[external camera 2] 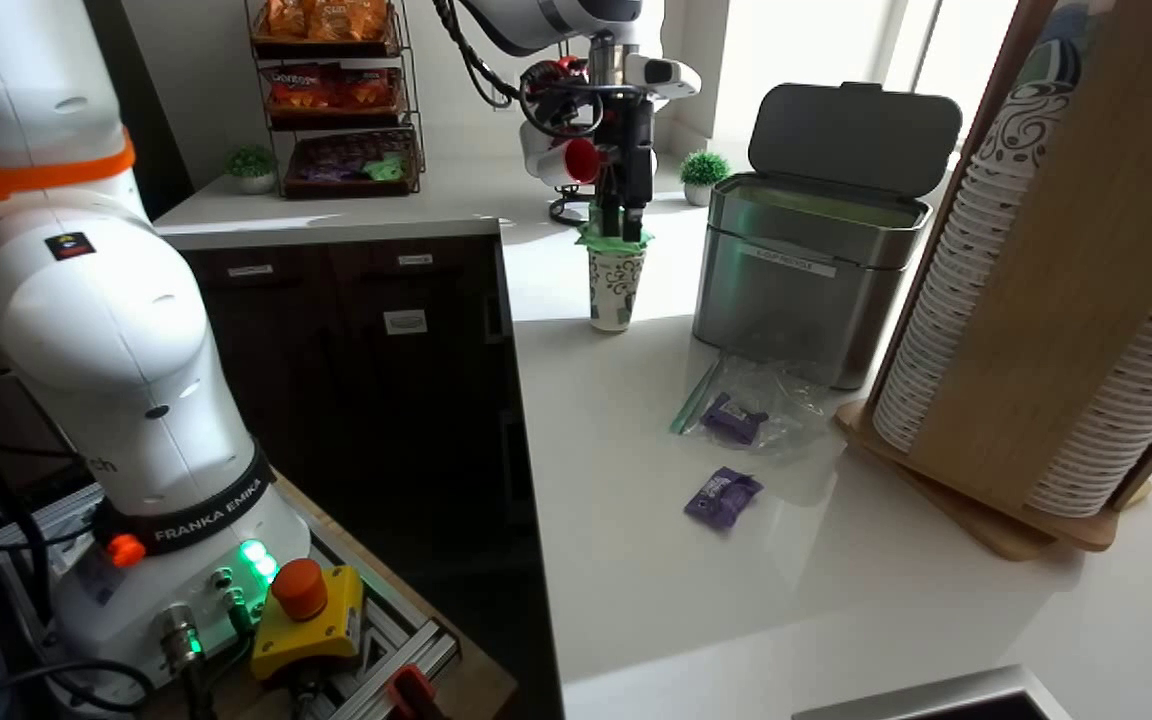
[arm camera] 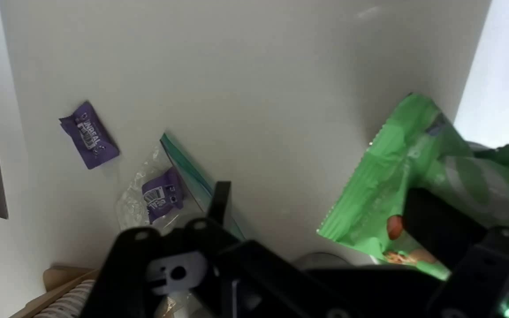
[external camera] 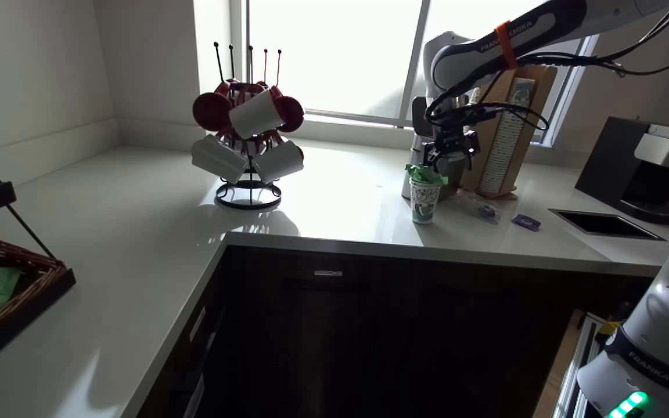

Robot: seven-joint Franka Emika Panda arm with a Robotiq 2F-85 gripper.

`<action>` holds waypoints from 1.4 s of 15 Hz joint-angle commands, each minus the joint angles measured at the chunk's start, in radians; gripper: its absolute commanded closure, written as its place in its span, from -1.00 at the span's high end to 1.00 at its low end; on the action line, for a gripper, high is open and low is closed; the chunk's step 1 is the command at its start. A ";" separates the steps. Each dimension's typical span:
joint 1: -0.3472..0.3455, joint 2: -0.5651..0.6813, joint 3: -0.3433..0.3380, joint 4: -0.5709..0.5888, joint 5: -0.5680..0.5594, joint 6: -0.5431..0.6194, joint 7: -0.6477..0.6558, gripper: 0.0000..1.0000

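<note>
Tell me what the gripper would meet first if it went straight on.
Probably the green packet at the mouth of the cup: the open gripper points down at it, but depth is unclear and they may be touching.

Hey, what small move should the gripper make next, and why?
Probably lift the gripper straight up: its jaws stand apart, the green packet pokes out of the upright paper cup, and one jaw overlaps that packet in the wrist view, so moving sideways might drag it.

A coffee maker (external camera: 639,168), mug tree (external camera: 250,184) and snack rack (external camera 2: 336,122) show a break-room kitchen.
</note>
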 commanded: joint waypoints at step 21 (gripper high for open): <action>-0.006 -0.172 -0.008 -0.160 -0.077 0.029 0.166 1.00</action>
